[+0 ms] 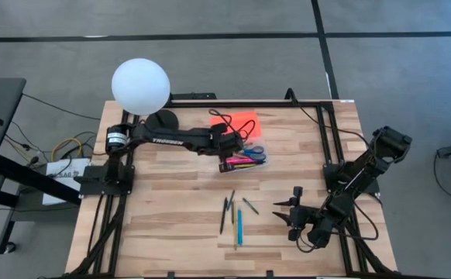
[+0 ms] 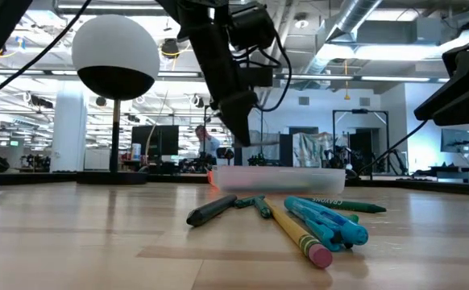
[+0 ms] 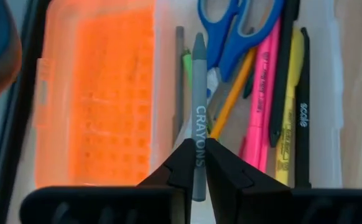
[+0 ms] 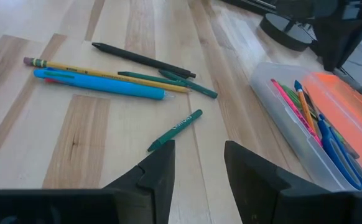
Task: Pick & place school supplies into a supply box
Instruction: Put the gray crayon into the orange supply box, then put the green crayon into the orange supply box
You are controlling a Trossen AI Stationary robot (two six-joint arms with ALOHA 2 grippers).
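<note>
Wooden table: left gripper (image 3: 196,163) pinches a grey crayon (image 3: 198,93) over the supply box (image 3: 330,74); release low. Right gripper (image 4: 198,163) waits agape.

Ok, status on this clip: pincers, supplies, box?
Left pincer shut on grey crayon, over open supply box. Right pincer open, idle over table. Several pens, pencils, crayons remain on table. Nothing blocking.
</note>
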